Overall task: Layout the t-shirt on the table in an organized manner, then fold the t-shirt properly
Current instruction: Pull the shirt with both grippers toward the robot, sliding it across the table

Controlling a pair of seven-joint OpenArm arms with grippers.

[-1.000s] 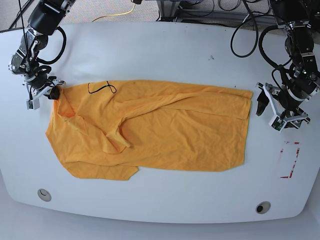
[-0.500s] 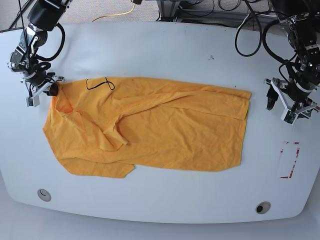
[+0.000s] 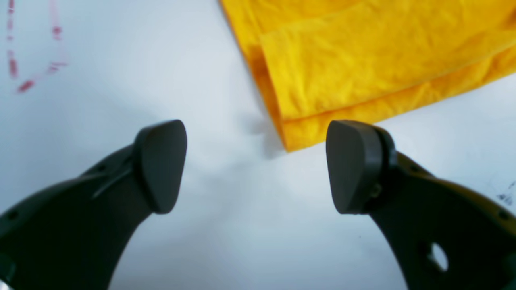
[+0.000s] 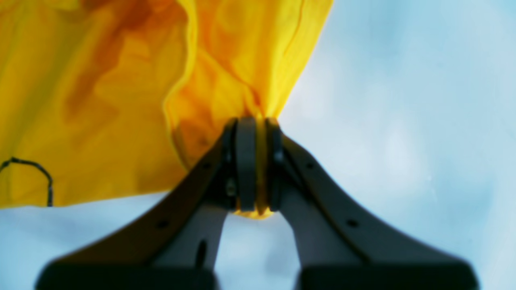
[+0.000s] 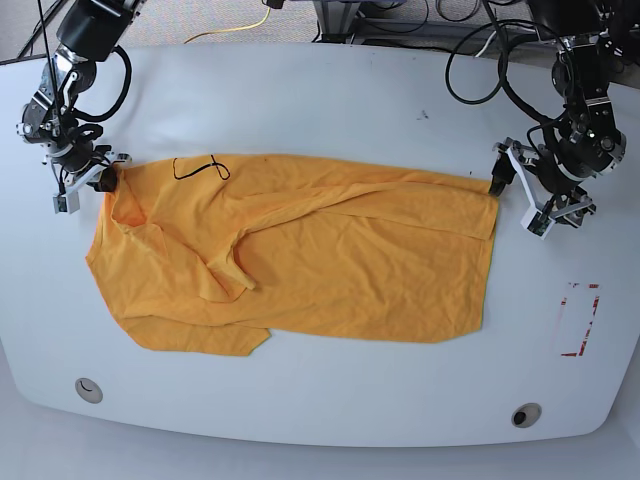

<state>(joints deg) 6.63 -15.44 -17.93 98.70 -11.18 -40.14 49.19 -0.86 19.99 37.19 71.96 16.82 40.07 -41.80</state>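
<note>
Lying crumpled across the table (image 5: pixel 330 90), the t-shirt (image 5: pixel 300 260) has one corner pinched in the right gripper (image 4: pixel 254 133), fabric blurring there, while the left gripper (image 3: pixel 256 165) hangs spread beside its far corner, touching nothing.

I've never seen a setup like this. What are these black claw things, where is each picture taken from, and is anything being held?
They belong to a robot with two arms. The wide picture looks down from above on a white table where an orange-yellow t-shirt lies spread out. The two close-ups come from small cameras on the robot's wrists, looking out past its jaws. The right gripper, at the wide picture's left, has its jaws pinched shut on a corner of the shirt near a small black line drawing. The left gripper, at the wide picture's right, has its jaws wide open with nothing between them, close to the shirt's other end. Red tape marks sit on the table nearby.
</note>
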